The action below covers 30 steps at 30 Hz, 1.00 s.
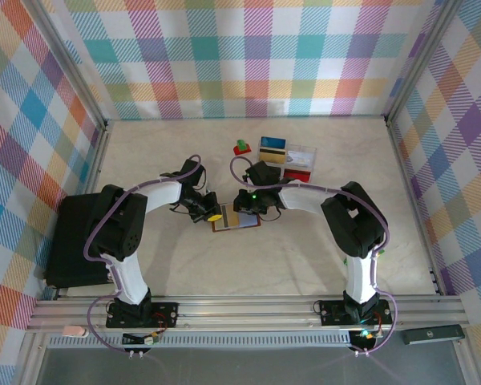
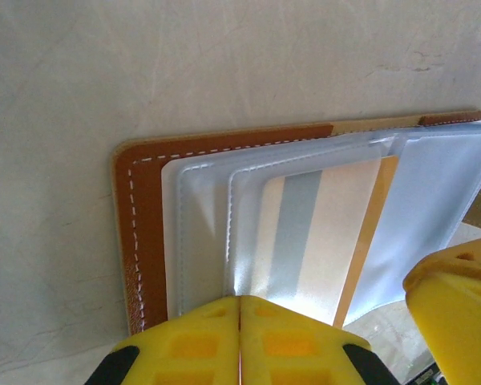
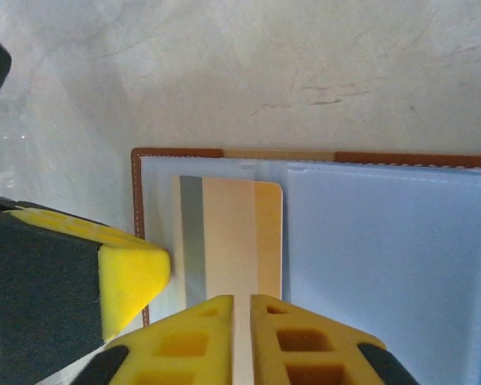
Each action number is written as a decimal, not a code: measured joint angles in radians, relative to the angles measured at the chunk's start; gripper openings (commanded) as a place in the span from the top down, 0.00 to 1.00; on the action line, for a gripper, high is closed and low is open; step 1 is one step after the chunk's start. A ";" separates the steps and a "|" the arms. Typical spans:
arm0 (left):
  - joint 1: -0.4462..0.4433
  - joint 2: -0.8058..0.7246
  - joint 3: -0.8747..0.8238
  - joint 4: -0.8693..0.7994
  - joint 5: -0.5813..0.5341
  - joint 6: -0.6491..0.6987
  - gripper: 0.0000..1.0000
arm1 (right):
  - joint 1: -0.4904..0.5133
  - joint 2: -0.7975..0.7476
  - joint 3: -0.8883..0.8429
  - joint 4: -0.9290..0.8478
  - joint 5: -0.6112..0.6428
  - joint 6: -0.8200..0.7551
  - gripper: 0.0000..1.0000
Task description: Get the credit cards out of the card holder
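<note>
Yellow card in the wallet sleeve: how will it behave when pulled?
The credit card looks flat with straight edges, so probably stiff and light. It seems under a glossy clear sleeve, so it may slide, though the sleeve could cling. The card holder lies open and thin, likely dragging along unless pinned.

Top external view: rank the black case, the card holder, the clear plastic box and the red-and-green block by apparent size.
1. black case, clearly largest.
2. card holder and clear plastic box: near alike, and the holder is partly covered, so unranked.
3. red-and-green block, smallest.
</note>
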 measured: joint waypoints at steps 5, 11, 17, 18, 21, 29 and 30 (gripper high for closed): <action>0.000 0.000 0.000 0.000 -0.003 0.013 0.89 | -0.003 0.009 0.000 -0.004 -0.040 0.005 0.77; 0.011 0.000 -0.004 0.002 -0.001 0.035 0.86 | -0.003 0.048 0.002 -0.019 -0.062 0.012 0.76; 0.023 0.000 -0.011 0.005 0.020 0.043 0.85 | -0.006 0.055 0.004 -0.017 -0.087 0.020 0.79; 0.025 0.000 -0.011 0.005 0.022 0.046 0.85 | -0.006 0.057 0.004 -0.016 -0.095 0.020 0.80; 0.028 0.003 -0.014 0.006 0.028 0.052 0.86 | -0.008 0.063 0.003 -0.006 -0.111 0.021 0.82; 0.037 0.009 -0.014 0.006 0.042 0.058 0.88 | -0.016 0.064 -0.009 0.034 -0.143 0.027 0.90; 0.038 0.009 -0.014 0.006 0.043 0.058 0.88 | -0.016 0.064 -0.012 0.038 -0.144 0.027 0.90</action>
